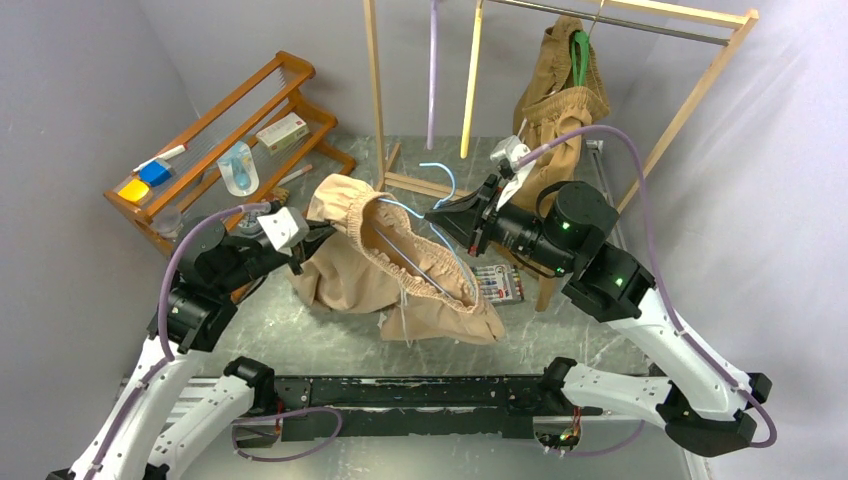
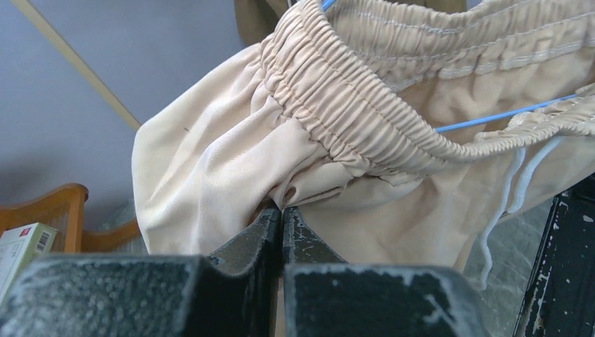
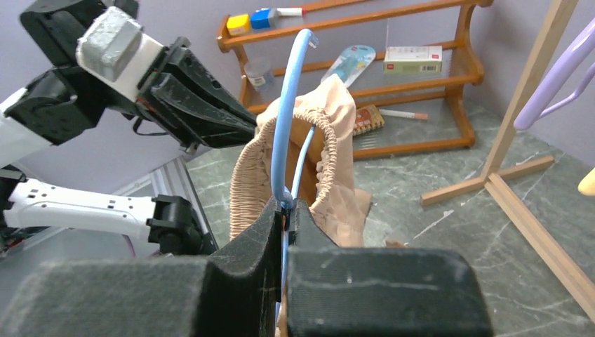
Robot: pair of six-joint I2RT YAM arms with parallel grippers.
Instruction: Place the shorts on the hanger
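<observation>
I have my left gripper (image 2: 282,209) pinched tight on the shorts (image 2: 210,161) just under their gathered waistband, and my right gripper (image 3: 286,205) clamped on the hanger (image 3: 283,119), its hook rising above that grip and one thin arm reaching ahead into the open waist.

I work in a robotics test booth staged as a laundry corner. Plain grey walls (image 1: 80,80) box in a marble-patterned surface (image 1: 300,340). My arms (image 1: 660,330) bolt to a black rail (image 1: 420,392) at 6 o'clock. A wooden clothes rack (image 1: 376,90) stands at 1 o'clock and a small wooden shelf (image 1: 293,70) at 10 o'clock.
</observation>
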